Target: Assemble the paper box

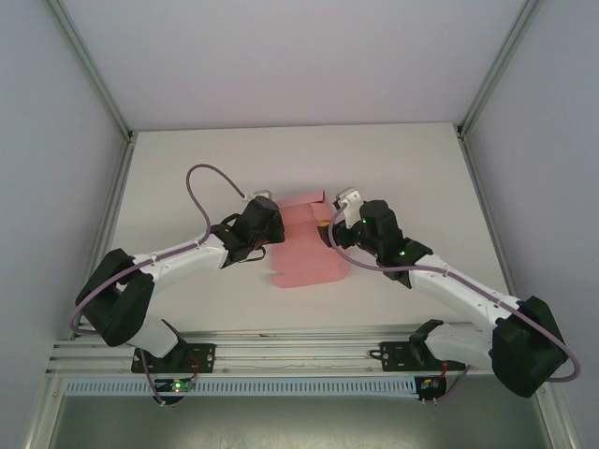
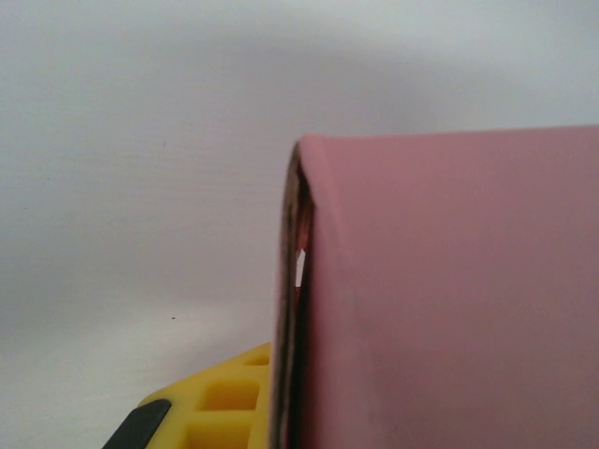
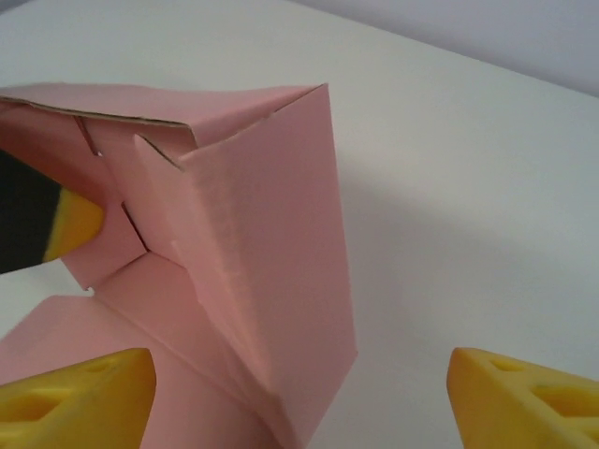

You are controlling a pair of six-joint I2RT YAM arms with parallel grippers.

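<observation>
The pink paper box (image 1: 307, 245) lies partly folded in the middle of the white table, between both arms. My left gripper (image 1: 266, 223) is at the box's left edge. In the left wrist view it (image 2: 288, 416) is shut on a folded edge of the paper box (image 2: 449, 299), with one yellow finger (image 2: 211, 402) showing beside the card. My right gripper (image 1: 335, 224) is at the right edge. Its yellow fingertips (image 3: 80, 398) stand wide apart, open, with a raised pink panel (image 3: 271, 253) dipping between them. The left gripper's yellow fingertip (image 3: 70, 224) shows behind a flap.
The white table (image 1: 412, 178) stretches beyond and to both sides of the box. White walls with metal corner posts (image 1: 89, 70) enclose it. An aluminium rail (image 1: 299, 355) carrying the arm bases runs along the near edge.
</observation>
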